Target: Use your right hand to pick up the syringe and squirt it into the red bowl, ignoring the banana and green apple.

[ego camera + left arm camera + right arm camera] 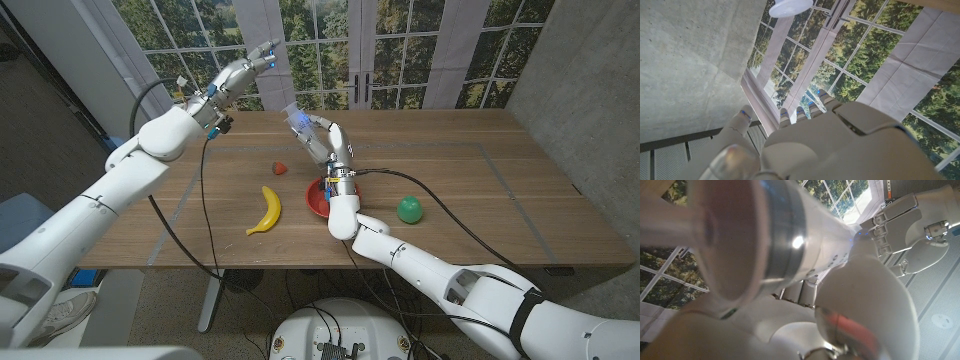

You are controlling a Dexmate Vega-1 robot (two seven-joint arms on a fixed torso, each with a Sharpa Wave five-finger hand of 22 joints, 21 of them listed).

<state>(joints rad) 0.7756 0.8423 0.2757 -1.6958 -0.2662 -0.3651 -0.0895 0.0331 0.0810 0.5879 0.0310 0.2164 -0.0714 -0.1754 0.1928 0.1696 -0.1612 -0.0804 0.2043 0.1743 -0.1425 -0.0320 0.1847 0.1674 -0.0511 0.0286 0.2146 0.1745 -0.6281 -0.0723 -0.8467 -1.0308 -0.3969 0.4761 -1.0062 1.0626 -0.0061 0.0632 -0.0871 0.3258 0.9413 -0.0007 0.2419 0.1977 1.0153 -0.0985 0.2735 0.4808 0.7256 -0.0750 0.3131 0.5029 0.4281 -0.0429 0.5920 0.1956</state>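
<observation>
On the counter (470, 180) I count one banana (266, 211), one green apple (409, 209), one red bowl (316, 199) and one small red thing (281, 167) too small to name, while one syringe (297, 119) sits up in the right hand (322, 140).

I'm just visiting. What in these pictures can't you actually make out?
- Red bowl, head view: the right hand and its wrist cover most of it, so its contents are hidden.
- Syringe, right wrist view: so close that it blurs; its tip is out of sight.
- Small red thing near the banana, head view: too small to identify.
</observation>
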